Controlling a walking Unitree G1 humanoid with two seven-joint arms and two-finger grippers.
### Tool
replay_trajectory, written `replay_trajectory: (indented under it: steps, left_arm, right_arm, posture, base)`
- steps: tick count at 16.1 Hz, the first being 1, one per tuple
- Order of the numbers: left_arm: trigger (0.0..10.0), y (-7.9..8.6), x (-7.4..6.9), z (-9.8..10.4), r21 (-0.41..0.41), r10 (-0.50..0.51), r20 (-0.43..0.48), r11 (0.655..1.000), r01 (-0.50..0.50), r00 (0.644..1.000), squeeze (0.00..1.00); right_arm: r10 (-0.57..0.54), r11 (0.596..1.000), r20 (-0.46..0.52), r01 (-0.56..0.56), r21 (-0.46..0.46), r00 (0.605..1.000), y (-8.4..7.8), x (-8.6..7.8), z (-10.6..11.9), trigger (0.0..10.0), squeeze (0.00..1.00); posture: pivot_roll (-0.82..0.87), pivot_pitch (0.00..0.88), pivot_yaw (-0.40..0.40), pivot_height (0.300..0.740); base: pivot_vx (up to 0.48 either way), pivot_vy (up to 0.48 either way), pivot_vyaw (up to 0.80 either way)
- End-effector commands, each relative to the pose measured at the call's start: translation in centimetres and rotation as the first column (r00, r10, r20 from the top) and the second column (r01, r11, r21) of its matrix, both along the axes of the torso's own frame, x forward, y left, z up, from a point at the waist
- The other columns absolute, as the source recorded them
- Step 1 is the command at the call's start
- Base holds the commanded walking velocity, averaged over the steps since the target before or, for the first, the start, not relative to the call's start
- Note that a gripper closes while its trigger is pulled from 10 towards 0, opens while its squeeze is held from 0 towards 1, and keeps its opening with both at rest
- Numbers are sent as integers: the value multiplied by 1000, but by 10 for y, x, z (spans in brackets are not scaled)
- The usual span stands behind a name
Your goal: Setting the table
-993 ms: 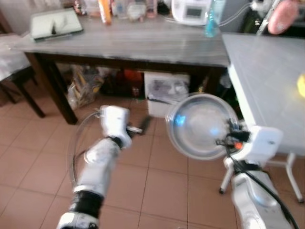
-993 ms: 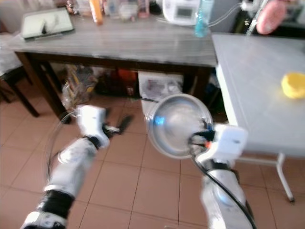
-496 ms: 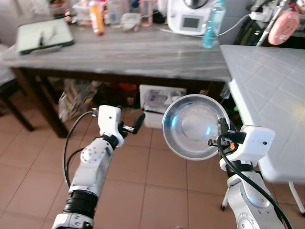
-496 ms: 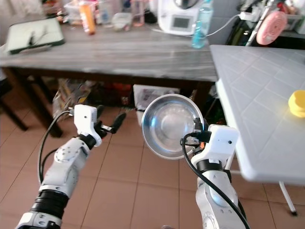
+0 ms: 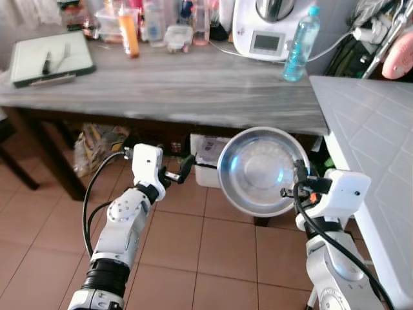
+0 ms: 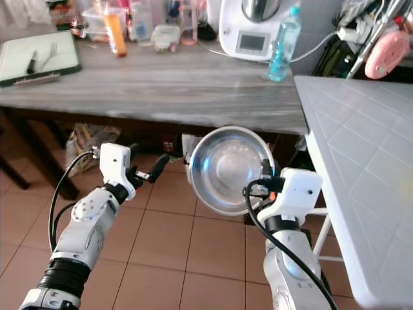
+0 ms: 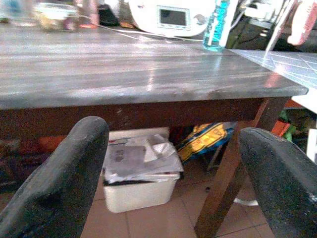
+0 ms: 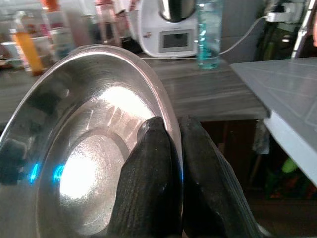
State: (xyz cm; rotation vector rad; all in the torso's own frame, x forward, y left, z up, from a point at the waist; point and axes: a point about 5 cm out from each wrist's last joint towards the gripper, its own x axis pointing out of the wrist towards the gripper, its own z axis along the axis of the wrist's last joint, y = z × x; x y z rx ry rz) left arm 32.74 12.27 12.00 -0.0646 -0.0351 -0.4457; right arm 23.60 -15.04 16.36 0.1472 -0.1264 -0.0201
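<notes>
Shiny metal bowl (image 5: 261,171), held up in the air in front of the long grey wooden table (image 5: 168,81), tipped so its inside faces the camera. Pinched at its right rim by the right gripper (image 8: 171,148), both black fingers (image 8: 148,163) squeezed tight on the edge, one inside the bowl and one outside. Over the brown tiled floor (image 5: 213,258), not resting on anything.

Left gripper (image 5: 182,169) out to the left of the bowl, near it but not touching, fingers spread wide apart and holding nothing. Pointed under the wooden table, toward a white bin full of papers (image 7: 141,173) on the floor.

On the wooden table, far behind the bowl: a white kitchen machine with a small screen (image 5: 264,29), a blue water bottle (image 5: 300,42) just beside it, an orange bottle (image 5: 129,32), a small clear box (image 5: 177,35), and a green board (image 5: 48,58) with a fork and knife lying on it.

To the right, a white table with a square pattern (image 6: 368,148), close to the bowl.

Bags (image 5: 93,145) under the wooden table, on the left.
</notes>
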Motion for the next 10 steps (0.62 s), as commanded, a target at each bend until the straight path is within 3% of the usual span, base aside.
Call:
replay_trajectory:
  steps: [1, 6, 10]
  left_arm:
    - [10000, -9, 0, 3, 17, -34, 17, 999, 34, 999, 0]
    - [10000, -8, 0, 4, 23, -33, 19, 999, 32, 999, 0]
    - [10000, -8, 1, 5, 21, -32, 21, 999, 32, 999, 0]
  right_arm:
    - [-27, 1000, 21, 27, -6, 999, -8, -2, 4, 10000, 0]
    - [-31, 1000, 21, 31, 1, 999, -7, -2, 4, 10000, 0]
    - [-28, 1000, 22, 28, 7, 999, -7, -1, 4, 10000, 0]
  posture:
    - [-7, 95, -11, 740]
    - [-4, 95, -8, 740]
    - [0, 96, -7, 740]
  base:
    - [394, 0, 406]
    - [388, 0, 409]
    - [387, 0, 0]
